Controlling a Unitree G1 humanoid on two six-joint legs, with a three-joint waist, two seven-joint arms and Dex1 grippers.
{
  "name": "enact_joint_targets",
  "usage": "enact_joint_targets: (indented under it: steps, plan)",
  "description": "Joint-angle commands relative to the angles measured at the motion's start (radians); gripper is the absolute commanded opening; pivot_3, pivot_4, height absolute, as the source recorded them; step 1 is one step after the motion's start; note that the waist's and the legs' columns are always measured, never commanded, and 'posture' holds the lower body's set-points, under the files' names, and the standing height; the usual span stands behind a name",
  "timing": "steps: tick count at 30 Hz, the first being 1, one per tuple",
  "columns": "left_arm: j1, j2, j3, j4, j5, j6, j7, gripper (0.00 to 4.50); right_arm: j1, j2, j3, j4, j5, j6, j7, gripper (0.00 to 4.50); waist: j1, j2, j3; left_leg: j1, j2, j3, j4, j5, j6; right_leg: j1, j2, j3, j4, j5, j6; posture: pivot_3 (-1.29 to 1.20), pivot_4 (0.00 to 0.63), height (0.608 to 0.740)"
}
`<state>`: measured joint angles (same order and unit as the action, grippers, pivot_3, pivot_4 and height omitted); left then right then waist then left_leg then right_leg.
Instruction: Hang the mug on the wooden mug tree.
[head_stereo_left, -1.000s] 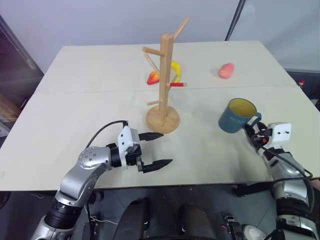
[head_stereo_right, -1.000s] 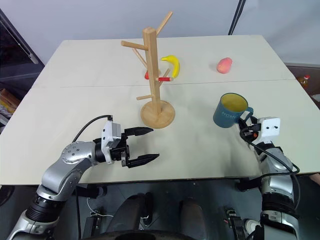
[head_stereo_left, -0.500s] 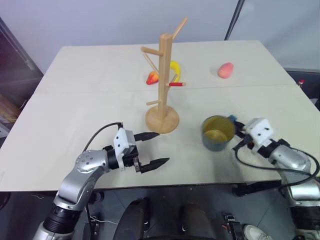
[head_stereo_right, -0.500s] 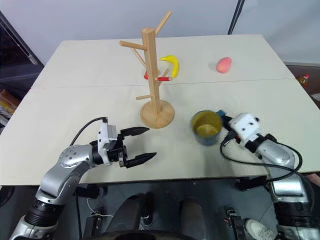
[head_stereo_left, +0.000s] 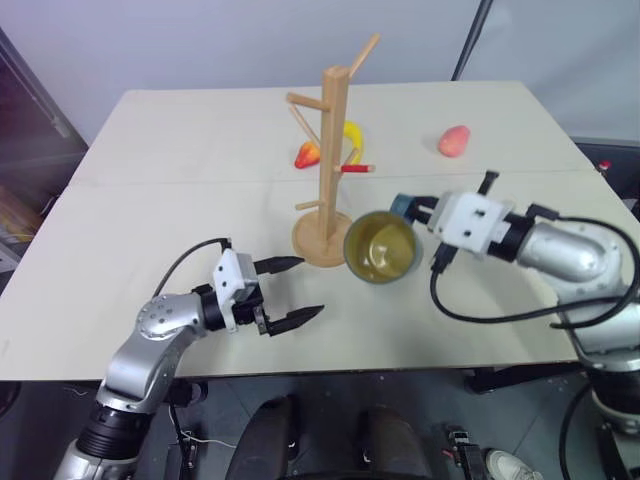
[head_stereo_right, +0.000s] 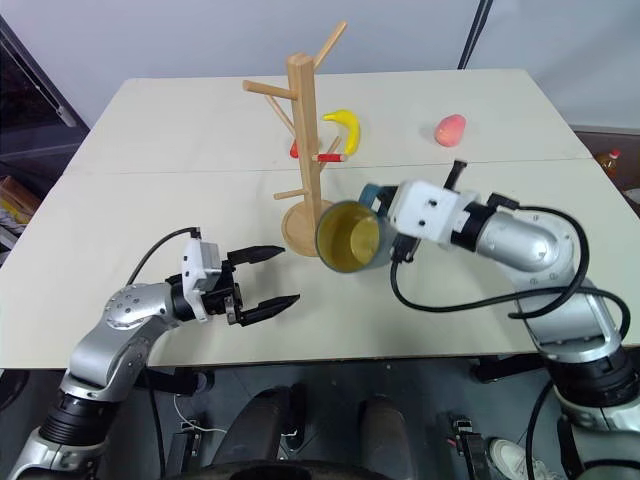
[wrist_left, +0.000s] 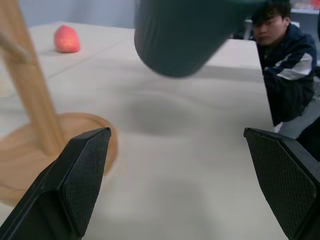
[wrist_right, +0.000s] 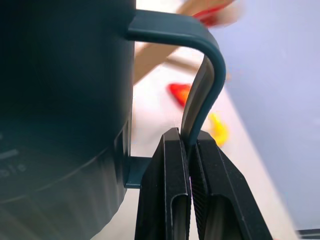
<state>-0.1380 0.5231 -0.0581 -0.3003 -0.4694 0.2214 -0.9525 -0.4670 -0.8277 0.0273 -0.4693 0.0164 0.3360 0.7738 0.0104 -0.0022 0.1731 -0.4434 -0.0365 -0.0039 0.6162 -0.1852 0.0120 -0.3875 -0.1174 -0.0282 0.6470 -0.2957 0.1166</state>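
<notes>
The dark teal mug (head_stereo_left: 381, 247) with a yellow inside hangs in the air, tipped so its mouth faces me, just right of the wooden mug tree's (head_stereo_left: 331, 160) round base. My right gripper (head_stereo_left: 418, 212) is shut on the mug's loop handle (wrist_right: 200, 85), its fingers (wrist_right: 172, 195) pinching the handle's bar. The tall light-wood mug tree stands at the table's middle with several angled pegs. My left gripper (head_stereo_left: 292, 291) stands open near the table's front edge, left of the tree's base (wrist_left: 60, 145), with nothing between its fingers (wrist_left: 82, 170).
Behind the tree lie a yellow banana (head_stereo_right: 345, 127) and a red fruit (head_stereo_left: 306, 155). A pink-red fruit (head_stereo_left: 453, 141) sits at the back right of the pale table (head_stereo_left: 150, 220). A seated person (wrist_left: 285, 70) shows beyond the table in the left wrist view.
My right arm has lifted the mug off the table's right side and carried it left toward the tree, rolling it so its mouth faces me. The left gripper has drifted slightly left.
</notes>
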Motion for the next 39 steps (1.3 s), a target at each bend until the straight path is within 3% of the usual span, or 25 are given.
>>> enact_joint_targets:
  steps: [1, 18, 36, 39]
  plan:
    - [-0.04, 0.034, 0.055, -0.025, -0.034, 0.021, -0.003, 4.5, -0.078, -0.009, 0.004, 0.0, -0.004, 0.034, 0.011, 0.07, 0.0, 0.0, 0.0, 0.0, 0.0, 0.0, 0.0, 0.0, 0.0, 0.0, 0.0, 0.0, 0.0, 0.0, 0.0, 0.0, 0.15, 0.74]
    - [-0.13, 0.084, 0.133, -0.075, -0.133, 0.134, 0.02, 4.5, -0.315, 0.07, 0.14, 0.204, -0.062, -0.023, 0.051, 0.07, -0.005, -0.001, 0.0, 0.0, 0.0, 0.0, 0.0, 0.0, 0.0, 0.0, 0.001, -0.001, 0.0, 0.002, 0.003, 0.0, 0.15, 0.74]
    - [-0.148, 0.071, 0.14, -0.094, -0.146, 0.137, 0.062, 4.5, -0.409, 0.148, 0.217, 0.39, -0.147, -0.109, 0.066, 0.07, -0.006, -0.001, 0.0, 0.0, -0.001, 0.0, 0.0, 0.0, 0.0, -0.001, 0.004, 0.0, 0.001, 0.002, 0.003, 0.0, 0.15, 0.74]
    - [-0.149, 0.072, 0.144, -0.095, -0.15, 0.137, 0.066, 4.5, -0.412, 0.154, 0.209, 0.393, -0.145, -0.116, 0.067, 1.01, -0.007, -0.001, 0.001, 0.0, -0.001, 0.0, 0.0, 0.0, 0.0, -0.001, 0.004, 0.0, 0.001, 0.002, 0.003, 0.0, 0.15, 0.74]
